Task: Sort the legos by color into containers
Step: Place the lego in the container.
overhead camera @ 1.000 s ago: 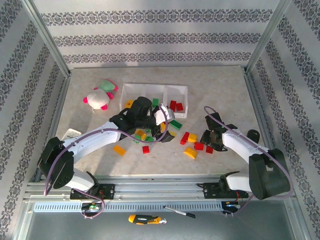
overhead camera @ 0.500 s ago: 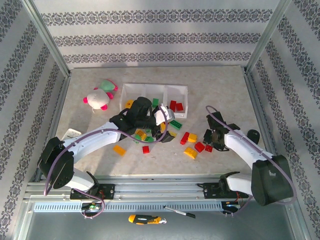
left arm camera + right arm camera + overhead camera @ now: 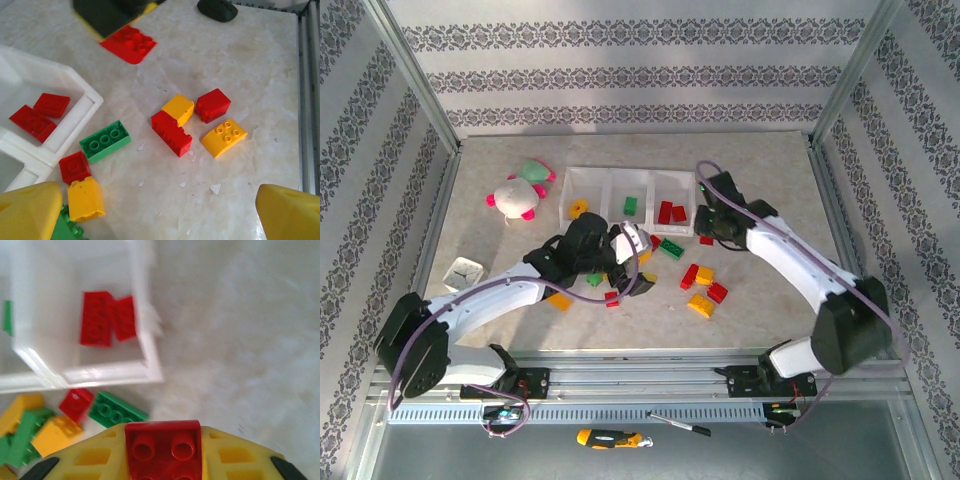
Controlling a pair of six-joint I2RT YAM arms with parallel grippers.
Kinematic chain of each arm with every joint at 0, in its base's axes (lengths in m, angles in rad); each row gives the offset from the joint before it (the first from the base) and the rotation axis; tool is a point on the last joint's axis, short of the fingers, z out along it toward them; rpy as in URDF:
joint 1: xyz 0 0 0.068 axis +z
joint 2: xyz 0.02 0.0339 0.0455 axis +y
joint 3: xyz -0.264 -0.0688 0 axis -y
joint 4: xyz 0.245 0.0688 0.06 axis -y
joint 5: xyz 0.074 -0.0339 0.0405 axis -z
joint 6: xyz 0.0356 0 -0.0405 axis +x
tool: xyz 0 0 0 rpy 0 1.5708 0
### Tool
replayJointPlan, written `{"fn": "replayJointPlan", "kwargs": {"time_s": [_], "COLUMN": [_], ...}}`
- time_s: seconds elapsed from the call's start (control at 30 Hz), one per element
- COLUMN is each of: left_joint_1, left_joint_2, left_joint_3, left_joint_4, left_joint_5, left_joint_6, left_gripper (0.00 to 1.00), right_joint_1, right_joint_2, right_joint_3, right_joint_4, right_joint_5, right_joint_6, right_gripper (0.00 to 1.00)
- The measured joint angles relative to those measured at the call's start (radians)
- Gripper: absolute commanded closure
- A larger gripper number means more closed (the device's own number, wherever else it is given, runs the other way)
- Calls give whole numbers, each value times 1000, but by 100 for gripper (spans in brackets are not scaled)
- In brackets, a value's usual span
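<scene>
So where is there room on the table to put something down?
Bare table lies in the far right corner, between the bins and the table's right edge, and along the strip behind the bins. There is also room between the plush toy and the small white tray. It is crowded in front of the bins, where loose legos lie.
</scene>
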Motion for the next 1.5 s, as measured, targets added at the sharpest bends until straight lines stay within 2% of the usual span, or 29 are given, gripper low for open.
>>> {"fn": "replayJointPlan", "kwargs": {"time_s": [0.2,0.37,0.5,0.67,0.8,1.0,1.2,1.33,1.5], "left_joint_1": [0,0,0,0,0,8,35,57,85], "left_joint_2": [-77,-112,-112,-111,-104,-108,-136,-124,-105], "left_joint_3": [-55,-82,-91,-92,-75,-23,-34,-27,-21], "left_joint_4": [-3,-2,-2,1,-23,-126,-203,-322,-468], "left_joint_5": [-61,-108,-134,-196,-311,-410,-554,-650,-715], "left_joint_6": [-23,-35,-49,-85,-180,-291,-471,-659,-938], "left_gripper": [0,0,1,1,1,1,1,1,3], "right_joint_1": [45,45,43,43,43,43,69,103,130], "right_joint_2": [269,424,494,494,428,192,16,-74,-166], "right_joint_3": [246,373,426,436,385,190,27,-76,-175], "right_joint_4": [30,33,31,38,82,192,279,314,334], "right_joint_5": [19,21,18,5,-7,-50,-102,-135,-158], "right_joint_6": [-55,-95,-124,-165,-190,-237,-332,-392,-441], "right_gripper": [70,68,54,34,24,16,9,8,8]}}
